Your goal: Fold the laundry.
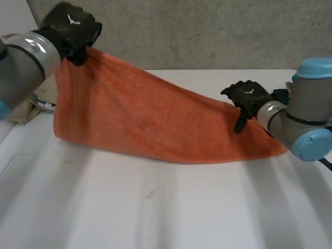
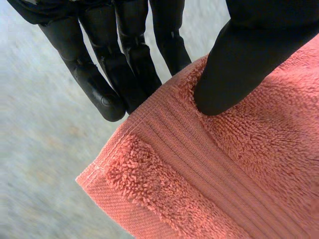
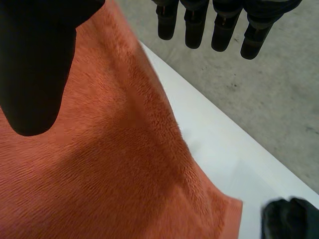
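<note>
An orange towel point(image 1: 140, 122) is stretched over the white table point(image 1: 166, 207), sloping from a raised corner at the far left down to the right. My left hand point(image 1: 70, 28) holds that corner high; in the left wrist view the thumb point(image 2: 239, 64) presses the towel's hemmed corner point(image 2: 164, 164) against the fingers point(image 2: 107, 74) behind it. My right hand point(image 1: 248, 98) sits at the towel's upper edge near its right end. In the right wrist view its thumb point(image 3: 35, 69) hovers over the towel point(image 3: 99, 169) and its straight fingers point(image 3: 199, 30) stand apart from it, beyond the edge.
A beige cloth heap point(image 1: 31, 106) lies at the table's far left, behind the towel. A grey wall point(image 1: 207, 31) runs behind the table. The right arm point(image 1: 301, 124) rests low over the towel's right end. Bare table lies in front of the towel.
</note>
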Controlling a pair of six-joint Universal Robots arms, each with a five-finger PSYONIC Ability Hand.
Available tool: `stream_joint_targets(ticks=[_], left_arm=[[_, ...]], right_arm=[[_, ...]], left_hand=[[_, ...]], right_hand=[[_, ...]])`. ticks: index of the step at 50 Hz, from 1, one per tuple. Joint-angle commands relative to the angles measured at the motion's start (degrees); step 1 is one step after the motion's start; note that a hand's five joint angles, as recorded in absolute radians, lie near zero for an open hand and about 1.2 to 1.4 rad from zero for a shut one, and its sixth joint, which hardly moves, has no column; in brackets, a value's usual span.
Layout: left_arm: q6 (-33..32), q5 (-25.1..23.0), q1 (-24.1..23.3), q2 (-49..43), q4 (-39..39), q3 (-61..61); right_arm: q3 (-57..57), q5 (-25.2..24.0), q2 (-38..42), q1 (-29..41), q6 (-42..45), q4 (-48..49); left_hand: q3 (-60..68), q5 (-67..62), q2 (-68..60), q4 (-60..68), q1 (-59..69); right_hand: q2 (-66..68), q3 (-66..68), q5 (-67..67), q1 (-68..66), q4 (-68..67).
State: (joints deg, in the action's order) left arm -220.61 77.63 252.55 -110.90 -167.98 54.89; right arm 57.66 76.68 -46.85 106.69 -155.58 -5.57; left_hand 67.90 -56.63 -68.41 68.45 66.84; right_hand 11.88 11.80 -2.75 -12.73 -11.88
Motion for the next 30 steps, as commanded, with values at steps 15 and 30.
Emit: stream_joint_targets(ticks=[15,30], left_arm=[[0.0,-3.2,3.7,15.6,-15.8,20.0],[0.9,-4.4,1.9,14.4,-13.3,19.6]], right_arm=[[-25.1,4.3,17.6,-0.4,2.7,4.8],[-19.2,-6.1,11.6,0.2,-3.3,-4.3]], left_hand=[[12.1,-13.4,-11.6,11.5,13.2],[12.1,-13.4,-11.6,11.5,13.2]], right_hand=[[68.1,68.2,-67.2,-67.3,-68.1],[15.1,15.2,-14.2,-14.3,-15.1]])
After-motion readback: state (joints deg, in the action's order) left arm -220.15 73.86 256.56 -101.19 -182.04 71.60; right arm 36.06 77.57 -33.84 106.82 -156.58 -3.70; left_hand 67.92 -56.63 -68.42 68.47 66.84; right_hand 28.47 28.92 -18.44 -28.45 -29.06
